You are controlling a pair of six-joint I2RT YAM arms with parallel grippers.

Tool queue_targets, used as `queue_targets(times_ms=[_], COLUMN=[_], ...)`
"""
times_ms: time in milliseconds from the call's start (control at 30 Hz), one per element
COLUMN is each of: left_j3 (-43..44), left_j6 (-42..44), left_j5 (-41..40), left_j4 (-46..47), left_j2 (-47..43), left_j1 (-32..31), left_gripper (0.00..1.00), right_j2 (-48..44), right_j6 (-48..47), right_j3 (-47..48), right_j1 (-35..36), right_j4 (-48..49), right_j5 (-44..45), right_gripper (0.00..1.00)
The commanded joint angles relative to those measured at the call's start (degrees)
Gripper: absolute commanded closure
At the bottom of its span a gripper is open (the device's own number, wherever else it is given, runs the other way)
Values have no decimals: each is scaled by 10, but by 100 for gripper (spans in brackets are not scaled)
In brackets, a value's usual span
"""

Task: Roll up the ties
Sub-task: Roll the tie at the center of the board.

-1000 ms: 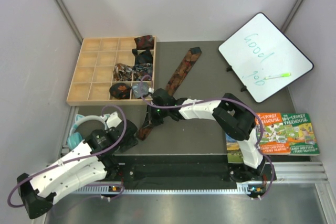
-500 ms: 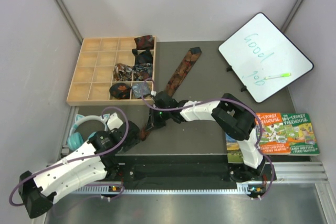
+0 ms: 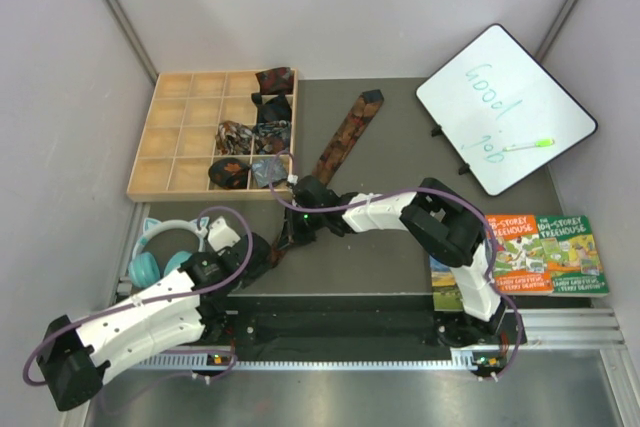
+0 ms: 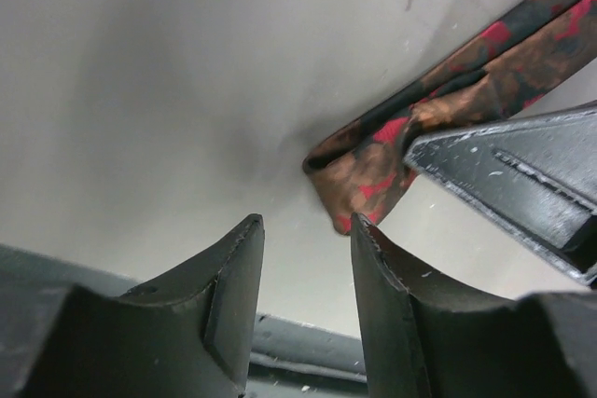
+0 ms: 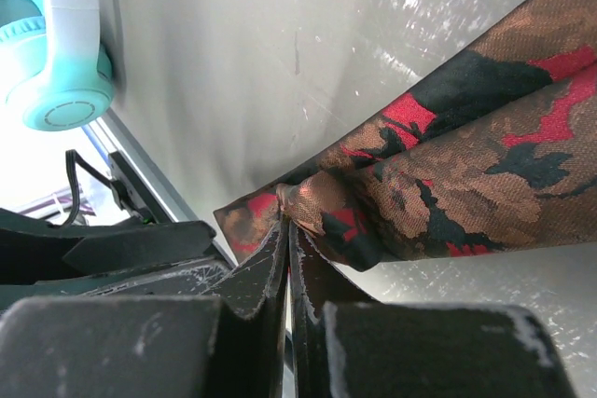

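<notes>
The long dark fabric necktie with rust-orange and red print (image 3: 350, 132) lies flat on the grey table (image 3: 400, 147), its long axis running diagonally from the far right down to the near left, where its end is doubled over into a small fold. The right gripper (image 3: 289, 237) is closed tight on that folded near end, a pinch of fabric caught between its fingertips in the right wrist view. The left gripper (image 3: 258, 255) sits just to the near left of it, jaws about halfway apart and holding nothing. In its own view the tip of the fold lies just ahead of the gap, slightly toward the right-hand finger and not yet between the two. Both arms are at this end, so the roll would likely start here and travel along the strip toward the far right, the left gripper needing only a short advance to take the fold
</notes>
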Motion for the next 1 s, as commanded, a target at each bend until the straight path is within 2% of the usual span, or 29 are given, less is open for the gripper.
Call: queue_targets(times_ms=[0,133,400,633,967], left_j3=[-23,-36,-47,-39,-83], left_j6=[-15,-32,-55,-67,-52], left_j5=[-19,-17,-13,-33,-34], left_j4=[62,76,85,56,126], left_j2=[-1,-5,-5,-46,-1], left_j1=[0,0,1,1,0], left_gripper=[53,55,48,46,57], right_j2=[15,15,22,24,24], right_j6=[2,1,2,3,8], right_j3=[-10,-15,-22,-27,-40], right_j1=[-3,-4,-4,-4,-4], right_j4=[26,27,35,35,44], right_j5=[6,6,4,2,5], right_gripper=[100,100,100,100,100])
